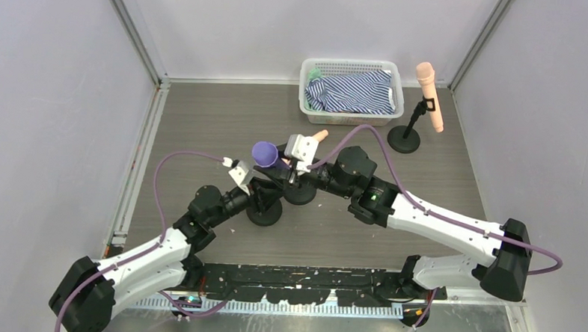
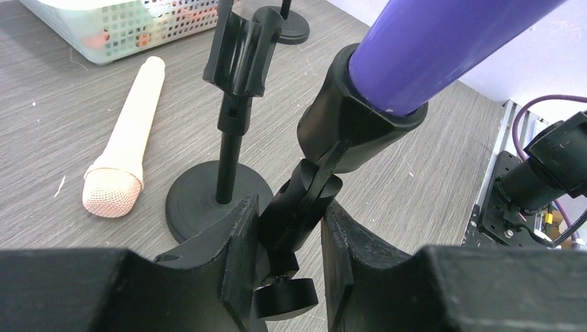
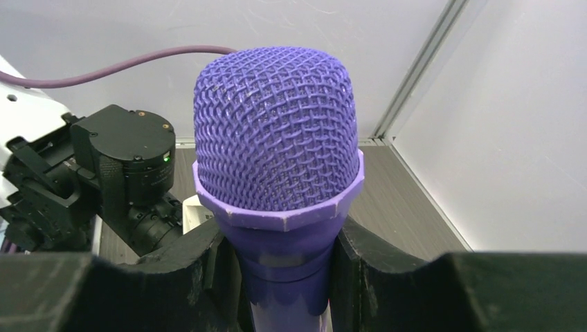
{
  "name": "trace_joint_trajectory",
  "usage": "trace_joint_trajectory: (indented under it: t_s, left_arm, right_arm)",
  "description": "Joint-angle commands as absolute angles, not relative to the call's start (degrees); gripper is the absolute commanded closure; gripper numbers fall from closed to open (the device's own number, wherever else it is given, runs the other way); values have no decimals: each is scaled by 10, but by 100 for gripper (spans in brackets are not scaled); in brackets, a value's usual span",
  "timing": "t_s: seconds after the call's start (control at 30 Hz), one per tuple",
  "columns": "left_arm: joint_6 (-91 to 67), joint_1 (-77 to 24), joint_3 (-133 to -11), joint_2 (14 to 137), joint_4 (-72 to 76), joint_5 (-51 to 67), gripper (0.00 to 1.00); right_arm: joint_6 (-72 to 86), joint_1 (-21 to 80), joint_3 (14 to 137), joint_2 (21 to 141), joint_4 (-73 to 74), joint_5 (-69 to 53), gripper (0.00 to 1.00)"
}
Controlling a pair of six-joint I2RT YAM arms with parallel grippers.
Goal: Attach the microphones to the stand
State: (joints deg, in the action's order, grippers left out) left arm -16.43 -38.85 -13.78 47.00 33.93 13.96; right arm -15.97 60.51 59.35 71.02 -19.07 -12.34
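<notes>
The grey wood-grain table (image 1: 203, 117) carries a white lattice basket (image 1: 351, 66) at the far side, with a striped cloth (image 1: 354, 90) in it. Three black stands with round flat bases are on the table. The far-right stand (image 1: 404, 141) holds a smooth peach microphone (image 1: 430, 97) tilted, its head up and far.

In the middle, the near stand (image 2: 346, 124) has the tail of the purple microphone (image 3: 277, 152) in its cup-shaped clip. This microphone leans steeply, its woven mesh head uppermost. The right gripper (image 3: 280, 238) is clamped on its neck just under the faceted collar.

The left gripper (image 2: 291, 228) has a finger close on each side of that stand's swivel joint; whether they pinch it I cannot tell.

Just beyond is the empty stand (image 2: 228, 159), its forked clip open. Beside its base the second peach microphone (image 2: 124, 145) lies flat, tail toward the basket.
</notes>
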Motion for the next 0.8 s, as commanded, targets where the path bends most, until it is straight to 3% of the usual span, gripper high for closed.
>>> trace_joint_trajectory:
  t_s: [0.0,0.77]
  left_arm:
    - [-171,-382,-132,473,387,100,100]
    - [-185,-381,-100,443,376,98,100]
  right_arm:
    - [-141,600,569,730,-44,-68,99]
    - [43,602,469,752,-182,174,99]
